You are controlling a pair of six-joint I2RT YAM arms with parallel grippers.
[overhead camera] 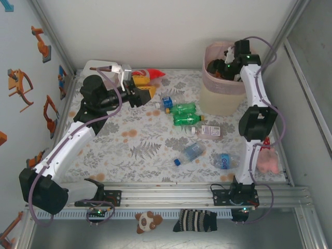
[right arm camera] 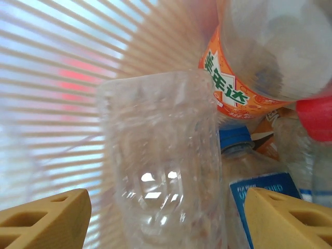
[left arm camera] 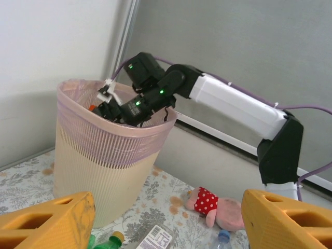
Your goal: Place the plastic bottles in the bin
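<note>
Well, the right gripper (overhead camera: 218, 66) is down inside the mouth of the bin (overhead camera: 224, 98), its yellow fingers (right arm camera: 44, 218) spread wide with a clear bottle (right arm camera: 161, 166) standing loose between them, touched by neither finger as far as I can see. Just beside that bottle, deeper in the bin, lie an orange-labelled bottle (right arm camera: 244, 78) and a blue-labelled bottle (right arm camera: 262, 192), with a red cap (right arm camera: 314, 116) against them. From the left wrist you can see the pink liner (left arm camera: 88, 132) folded over the bin's rim. The left gripper (overhead camera: 144, 87) hangs well to the left of the bin, above the flowered table (overhead camera: 104, 150), jaws wide and holding nothing. Six bottles lie on the table left of and nearer than the bin: a blue-labelled bottle (overhead camera: 166, 102) and two green bottles (overhead camera: 182, 109) (overhead camera: 187, 119) closest to its left side, a white-labelled bottle (overhead camera: 208, 130) just in front of it, then a long clear bottle (overhead camera: 189, 153) and a small blue-banded bottle (overhead camera: 223, 161) further toward the arms' bases. A pink plush toy (overhead camera: 267, 162) sits to the right of the bin, near the table's edge.
</note>
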